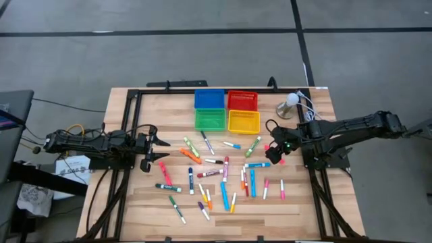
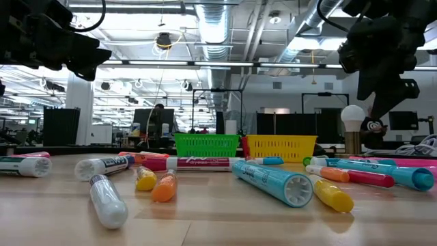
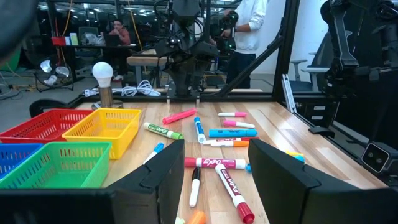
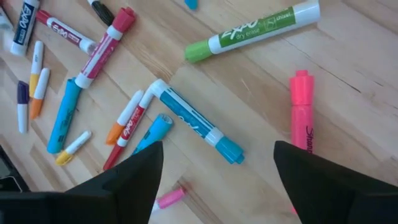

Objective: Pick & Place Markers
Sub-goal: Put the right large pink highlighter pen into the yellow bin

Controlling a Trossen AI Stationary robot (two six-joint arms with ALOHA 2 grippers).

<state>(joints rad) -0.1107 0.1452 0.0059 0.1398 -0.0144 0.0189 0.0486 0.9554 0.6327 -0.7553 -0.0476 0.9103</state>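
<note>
Many markers (image 1: 216,172) with caps of several colours lie flat and scattered over the middle of the wooden table. My right gripper (image 1: 277,152) hangs open at the right side of the scatter, slanting down. A pink marker (image 4: 301,112) and a white marker with blue caps (image 4: 193,124) lie on the table below it, between its fingers (image 4: 134,180), untouched. A green-capped marker (image 4: 255,31) lies beyond them. My left gripper (image 1: 152,152) waits open and level at the table's left, pointing across the markers (image 3: 214,163), with nothing between its fingers.
Blue (image 1: 209,99), red (image 1: 242,100), green (image 1: 210,119) and yellow (image 1: 244,121) bins stand together at the far middle. A bulb on a stand (image 1: 290,102) with cables is at the far right. Black rails (image 1: 121,121) frame the table. A person (image 3: 249,31) stands beyond it.
</note>
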